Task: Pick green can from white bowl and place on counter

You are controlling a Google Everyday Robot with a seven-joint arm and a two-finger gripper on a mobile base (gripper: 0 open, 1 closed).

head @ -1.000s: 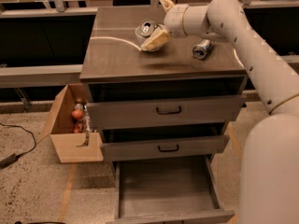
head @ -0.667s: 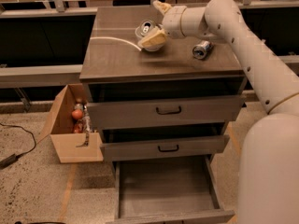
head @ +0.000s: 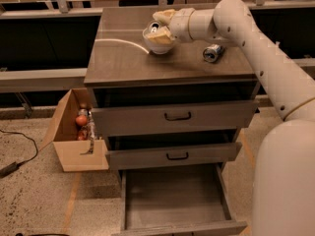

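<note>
The white bowl (head: 158, 44) stands on the counter (head: 123, 65) near its back middle. The green can (head: 154, 28) sits tilted in the bowl, its silver top facing the camera. My gripper (head: 162, 26) reaches in from the right and is at the bowl. It is open, with one cream finger (head: 165, 15) behind the can and the other (head: 159, 36) in front of it, over the bowl. I cannot tell whether the fingers touch the can.
A silver-and-blue can (head: 212, 52) lies on its side on the right of the counter. A pale curved line (head: 120, 42) runs left from the bowl. The bottom drawer (head: 177, 200) is pulled open. A cardboard box (head: 74, 141) with items stands on the floor at left.
My gripper has moved a little left and down, so its fingers now lie on either side of the can in the bowl. The bowl and both cans have not moved.
</note>
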